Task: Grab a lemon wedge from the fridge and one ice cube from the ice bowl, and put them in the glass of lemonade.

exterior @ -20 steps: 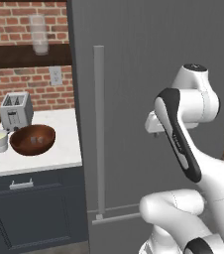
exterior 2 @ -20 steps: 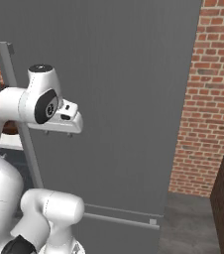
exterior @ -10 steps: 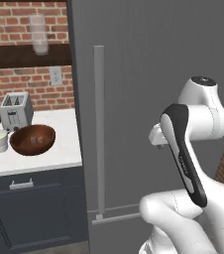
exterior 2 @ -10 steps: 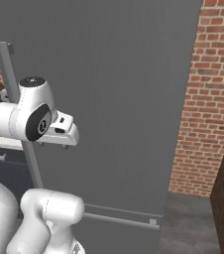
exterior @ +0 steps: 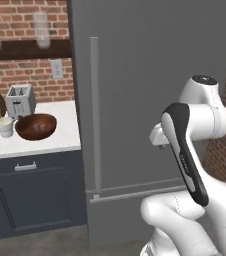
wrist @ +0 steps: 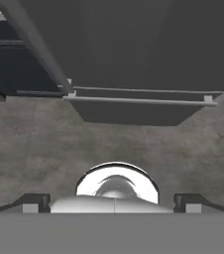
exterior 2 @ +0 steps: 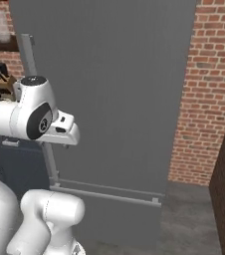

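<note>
The fridge (exterior: 150, 75) is standing shut, its long bar handle (exterior: 95, 115) running down the left edge of the door, so the lemon wedge — presumably inside — is not visible. The arm is folding up in front of the door with the end effector (wrist: 114, 202) pointing down at the floor (wrist: 109, 139), well apart from the handle. The main risk, as I judge it, is in the reach: the hand is facing the wrong way, and a hurried swing toward the handle could be clipping the door face or catching the bar at an angle and slipping off. The base may also be sitting too close for the door to swing freely. On the tabletop (exterior: 60, 142) to the left, the ice bowl (exterior: 35, 126) is resting just beside the glass of lemonade (exterior: 5, 126), with a toaster (exterior: 19, 99) behind. The end effector is spread wide — its two fingertips (wrist: 34, 202) are standing far apart, holding and touching nothing.
</note>
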You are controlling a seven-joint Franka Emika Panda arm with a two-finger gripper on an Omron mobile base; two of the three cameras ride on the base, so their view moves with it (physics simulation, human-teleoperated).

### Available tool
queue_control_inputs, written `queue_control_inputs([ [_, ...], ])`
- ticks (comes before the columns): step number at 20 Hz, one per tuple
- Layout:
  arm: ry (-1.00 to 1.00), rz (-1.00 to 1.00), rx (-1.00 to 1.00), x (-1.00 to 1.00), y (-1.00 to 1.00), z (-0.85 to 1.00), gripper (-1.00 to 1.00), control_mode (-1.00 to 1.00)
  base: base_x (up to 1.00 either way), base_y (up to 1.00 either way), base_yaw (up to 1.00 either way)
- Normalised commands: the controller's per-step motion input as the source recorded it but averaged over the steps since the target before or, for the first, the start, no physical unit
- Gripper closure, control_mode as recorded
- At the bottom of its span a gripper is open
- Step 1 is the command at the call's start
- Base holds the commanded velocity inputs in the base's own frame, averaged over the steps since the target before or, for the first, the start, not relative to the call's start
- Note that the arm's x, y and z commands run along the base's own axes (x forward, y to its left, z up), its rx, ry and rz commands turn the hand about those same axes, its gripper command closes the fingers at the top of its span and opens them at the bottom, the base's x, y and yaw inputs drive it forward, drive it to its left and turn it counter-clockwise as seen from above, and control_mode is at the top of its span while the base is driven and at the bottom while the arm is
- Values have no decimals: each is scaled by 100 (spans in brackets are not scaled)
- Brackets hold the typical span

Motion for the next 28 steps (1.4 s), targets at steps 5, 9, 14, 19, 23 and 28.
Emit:
queue_control_inputs([
  [5, 0, 0, 0, 0, 0, 0, -100, 100, -50, 66, 0],
  [9, 0, 0, 0, 0, 0, 0, -100, 100, -1, 93, -2],
  [14, 0, 0, 0, 0, 0, 0, -100, 100, -7, 72, -4],
  [19, 0, 0, 0, 0, 0, 0, -100, 100, -39, 5, -3],
  [23, 0, 0, 0, 0, 0, 0, -100, 100, -43, -10, 0],
  [28, 0, 0, 0, 0, 0, 0, -100, 100, -29, -14, 0],
])
